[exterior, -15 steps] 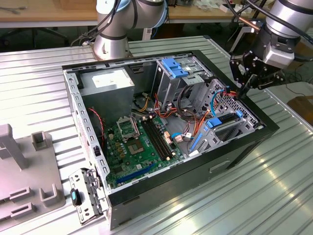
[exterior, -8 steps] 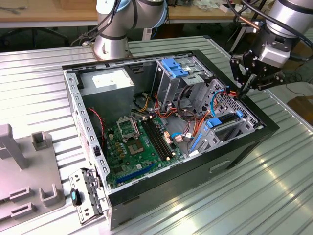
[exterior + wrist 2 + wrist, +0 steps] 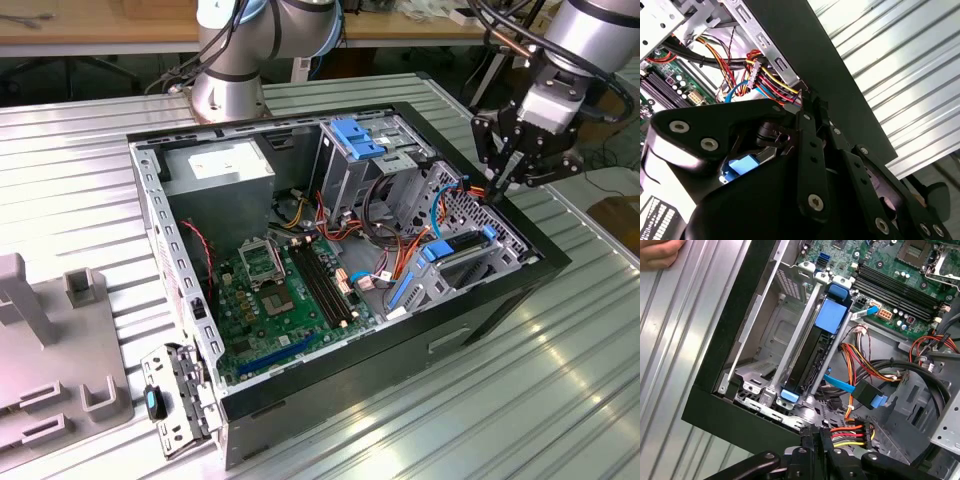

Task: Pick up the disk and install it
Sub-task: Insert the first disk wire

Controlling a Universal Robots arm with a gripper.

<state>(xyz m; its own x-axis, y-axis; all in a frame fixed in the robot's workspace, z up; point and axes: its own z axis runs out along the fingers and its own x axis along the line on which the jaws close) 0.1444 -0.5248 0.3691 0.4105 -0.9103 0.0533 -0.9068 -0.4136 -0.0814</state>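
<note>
We find the disk point(image 3: 812, 347) seated on edge in its bay in the computer case point(image 3: 480, 320), at the case corner nearest the gripper point(image 3: 497, 187); blue carrier point(image 3: 455, 247) marks it in the exterior view; its long axis runs from the case's black wall toward the motherboard point(image 3: 275, 290). The gripper hangs over that wall, beside the disk, holding red and yellow power wires; fingers point(image 3: 812, 440) drawn nearly together. A person's hand point(image 3: 657, 252) rests on the ribbed worktop point(image 3: 560, 400). Disk's lower body is hidden by cage rails.
</note>
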